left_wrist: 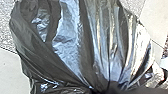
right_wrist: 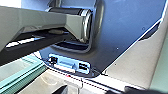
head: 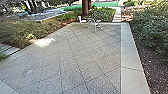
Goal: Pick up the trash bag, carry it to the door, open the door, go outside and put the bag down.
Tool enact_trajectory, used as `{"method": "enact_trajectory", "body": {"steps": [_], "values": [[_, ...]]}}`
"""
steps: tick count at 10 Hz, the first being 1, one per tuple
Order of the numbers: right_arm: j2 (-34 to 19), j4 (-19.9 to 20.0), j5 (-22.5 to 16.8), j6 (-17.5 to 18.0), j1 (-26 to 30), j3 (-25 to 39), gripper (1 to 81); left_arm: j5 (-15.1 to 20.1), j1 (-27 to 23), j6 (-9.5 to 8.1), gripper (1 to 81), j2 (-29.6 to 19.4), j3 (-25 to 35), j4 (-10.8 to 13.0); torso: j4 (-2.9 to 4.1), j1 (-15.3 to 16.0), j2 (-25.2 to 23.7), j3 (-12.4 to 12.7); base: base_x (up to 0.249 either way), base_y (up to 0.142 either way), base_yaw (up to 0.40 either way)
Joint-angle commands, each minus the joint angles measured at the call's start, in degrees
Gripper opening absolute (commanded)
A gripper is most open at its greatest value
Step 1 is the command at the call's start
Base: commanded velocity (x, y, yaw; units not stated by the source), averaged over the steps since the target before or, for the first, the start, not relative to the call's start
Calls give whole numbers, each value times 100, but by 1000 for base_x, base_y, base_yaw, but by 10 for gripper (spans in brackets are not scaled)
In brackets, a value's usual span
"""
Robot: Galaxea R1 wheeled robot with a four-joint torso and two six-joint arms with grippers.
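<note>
The left claw (left_wrist: 106, 89) was pinching the gathered top of the dark trash bag (left_wrist: 68, 37) above the paving (left_wrist: 7, 30); how the right claw stood, I could not tell

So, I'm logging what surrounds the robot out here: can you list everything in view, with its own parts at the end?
trash bag: one, shiny black, gathered into folds, over the paving
paving: one area, grey, ahead
concrete border: one, pale, around the paving
outdoor furniture: at least two pieces, whitish, far end of paving
bushes: several, green, both sides
soil: one bed, dark brown, right
thick tree trunk: one, brown, beyond the furniture
bright ground: one strip, green, background
robot's plate: one, dark
robot's jointed bar: one, grey, beside the plate
</note>
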Motion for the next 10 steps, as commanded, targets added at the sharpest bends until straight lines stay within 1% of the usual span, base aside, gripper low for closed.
{"method": "enact_trajectory", "body": {"steps": [1, 2, 4, 7, 9, 10], "values": [[88, 26, -462, -2, 13, 48, 811, 944, -1097, -7, 10, 44, -575, -200, 0, 0, 0, 0, 0, 0, 0], [106, 26, -462, -10, 4, 48, 811, 1130, -1334, -7, 10, 71, -682, -200, 0, 0, 0, -2, 0, 0, 0], [114, 34, -453, 16, -22, 48, 811, 1261, -1774, -16, 10, 54, -778, -217, 0, 0, 2, -5, 0, 0, 0], [123, -27, -453, -10, -22, 57, 811, 1771, -2459, -33, 10, 62, -1068, -209, 0, 2, 6, -7, 0, 0, 0], [123, -27, -453, -10, -22, 57, 811, 2098, -2741, -33, 10, 71, -1236, -200, 0, 5, 6, -7, 0, 0, 0], [123, -27, -453, -10, -23, 57, 811, 2142, -2768, -33, 10, 71, -1254, -191, 0, 5, 9, -7, 0, 0, 0]]}}
